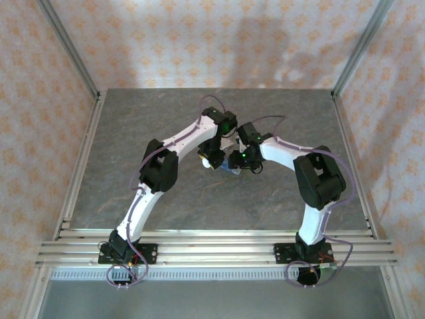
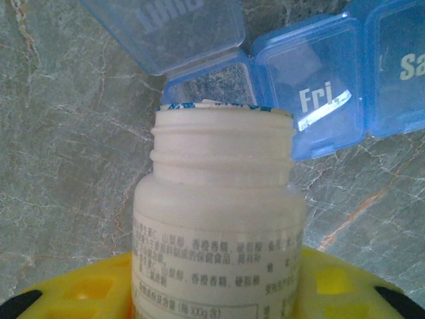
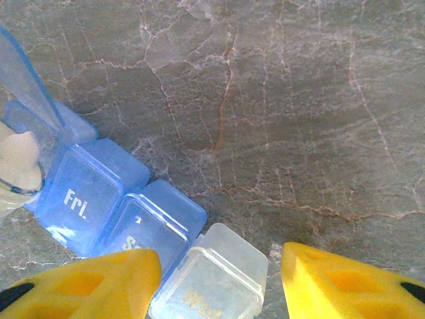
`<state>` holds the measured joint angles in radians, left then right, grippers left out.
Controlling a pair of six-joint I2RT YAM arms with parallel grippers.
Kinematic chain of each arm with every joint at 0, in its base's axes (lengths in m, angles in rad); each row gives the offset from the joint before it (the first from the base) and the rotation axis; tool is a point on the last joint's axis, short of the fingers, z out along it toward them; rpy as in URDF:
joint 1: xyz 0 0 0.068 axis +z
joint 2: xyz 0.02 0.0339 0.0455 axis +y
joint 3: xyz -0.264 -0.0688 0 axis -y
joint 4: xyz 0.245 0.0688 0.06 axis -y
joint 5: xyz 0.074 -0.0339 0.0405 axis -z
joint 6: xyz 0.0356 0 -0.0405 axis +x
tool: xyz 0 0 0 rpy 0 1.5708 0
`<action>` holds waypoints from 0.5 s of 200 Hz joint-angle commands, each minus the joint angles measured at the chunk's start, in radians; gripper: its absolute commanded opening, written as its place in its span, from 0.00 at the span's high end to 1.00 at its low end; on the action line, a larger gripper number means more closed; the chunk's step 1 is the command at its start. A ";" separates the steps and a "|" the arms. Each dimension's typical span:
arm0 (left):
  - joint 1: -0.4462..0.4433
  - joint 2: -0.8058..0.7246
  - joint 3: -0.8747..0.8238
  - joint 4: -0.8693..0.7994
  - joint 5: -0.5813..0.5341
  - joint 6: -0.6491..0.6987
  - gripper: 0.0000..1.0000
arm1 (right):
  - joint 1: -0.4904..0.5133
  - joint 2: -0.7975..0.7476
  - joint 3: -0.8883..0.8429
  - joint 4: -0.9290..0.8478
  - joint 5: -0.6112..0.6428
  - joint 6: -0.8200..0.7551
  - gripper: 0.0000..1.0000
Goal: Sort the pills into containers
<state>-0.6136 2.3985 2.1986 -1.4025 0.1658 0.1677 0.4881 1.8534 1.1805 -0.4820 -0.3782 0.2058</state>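
Observation:
My left gripper (image 2: 219, 302) is shut on a white, uncapped bottle (image 2: 219, 199) with printed text. Its mouth points at the open end compartment (image 2: 209, 83) of the translucent blue pill box (image 2: 319, 100), whose lid (image 2: 179, 26) stands up. The "Fri" and "Sa" compartments are closed. Pale pills show in the bottle's mouth. In the right wrist view the pill box (image 3: 86, 193) lies at the lower left, with a clear end compartment (image 3: 209, 279). My right gripper (image 3: 220, 256) holds that clear compartment, its left finger (image 3: 86, 286) over the "Sa" cell. Both grippers (image 1: 211, 158) (image 1: 234, 161) meet mid-table.
The grey marbled table (image 1: 133, 133) is bounded by aluminium rails (image 1: 80, 166) at the left, right and near edges, with patterned walls behind. Bare tabletop (image 3: 299, 133) stretches to the right of the pill box.

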 commanded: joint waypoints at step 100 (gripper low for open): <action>-0.008 0.021 0.023 -0.064 -0.027 0.023 1.00 | 0.017 0.015 -0.080 -0.027 0.032 0.046 0.46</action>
<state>-0.6155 2.3985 2.1986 -1.4109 0.1638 0.1677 0.4885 1.8393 1.1584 -0.4614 -0.3855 0.2352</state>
